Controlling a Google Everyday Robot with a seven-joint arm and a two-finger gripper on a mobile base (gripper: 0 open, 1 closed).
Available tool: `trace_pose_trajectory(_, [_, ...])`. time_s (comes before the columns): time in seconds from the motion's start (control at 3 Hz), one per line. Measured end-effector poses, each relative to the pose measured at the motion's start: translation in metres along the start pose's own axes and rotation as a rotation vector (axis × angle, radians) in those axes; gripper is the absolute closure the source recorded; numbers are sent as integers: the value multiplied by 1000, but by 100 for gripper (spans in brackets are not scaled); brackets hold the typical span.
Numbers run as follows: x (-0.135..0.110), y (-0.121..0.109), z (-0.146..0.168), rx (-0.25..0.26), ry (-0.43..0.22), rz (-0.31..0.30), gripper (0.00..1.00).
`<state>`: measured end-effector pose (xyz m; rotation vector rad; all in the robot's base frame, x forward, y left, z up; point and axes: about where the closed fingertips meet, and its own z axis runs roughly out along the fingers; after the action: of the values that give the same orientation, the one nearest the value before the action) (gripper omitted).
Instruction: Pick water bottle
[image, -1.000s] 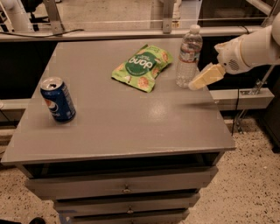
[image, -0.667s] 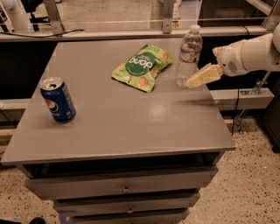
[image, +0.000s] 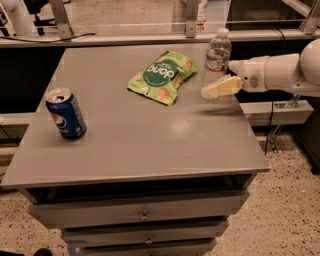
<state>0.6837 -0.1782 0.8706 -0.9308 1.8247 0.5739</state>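
Observation:
The water bottle (image: 218, 54) is a clear ribbed bottle with a white cap and a white-and-red label band. It stands upright near the back right of the grey table (image: 150, 135). My gripper (image: 211, 90), cream-coloured on a white arm, reaches in from the right. It is at the bottle's lower part, on its near side, and covers the base of the bottle. Nothing is lifted; the bottle stands on the table.
A green snack bag (image: 162, 76) lies just left of the bottle. A blue Pepsi can (image: 66, 113) stands at the left. Drawers (image: 145, 216) sit under the tabletop. A rail and glass panel run behind the table.
My gripper has moved left along the bottle's near side, closer in against its lower part. The bottle, bag and can have not moved.

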Motion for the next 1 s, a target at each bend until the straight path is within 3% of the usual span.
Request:
trace_pose_trajectory(0.33, [-3,9,8,-43,-58,24,18])
trace_pose_trajectory(1.0, [-10,23,-1,-84,-121,34,65])
